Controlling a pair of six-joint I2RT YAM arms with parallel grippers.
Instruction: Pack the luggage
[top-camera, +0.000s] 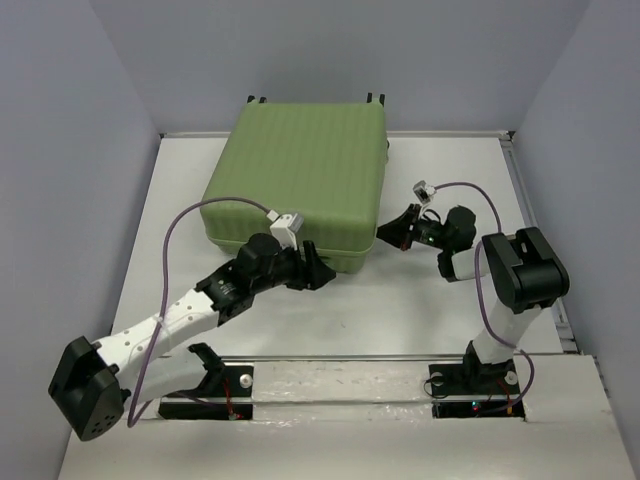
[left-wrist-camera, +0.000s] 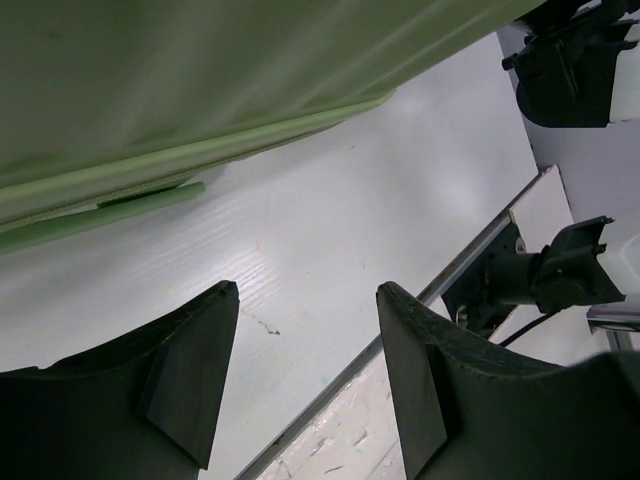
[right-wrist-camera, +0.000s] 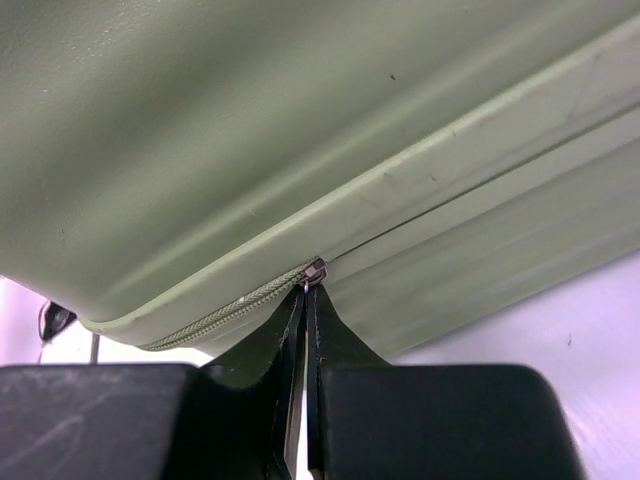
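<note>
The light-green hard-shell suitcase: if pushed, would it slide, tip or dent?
Lying flat on its broad side, the light-green suitcase probably won't tip. The ribbed shell looks stiff, unlikely to dent. It should slide on the white table.

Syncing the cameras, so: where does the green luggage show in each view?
Top external: luggage, upper centre, on the table.
Left wrist: luggage fills the upper left.
Right wrist: fills the upper frame, zipper above the right end effector.
Shared landmark: the white table.

Bright, even overhead light; soft shadows; mostly sharp wrist close-ups
</note>
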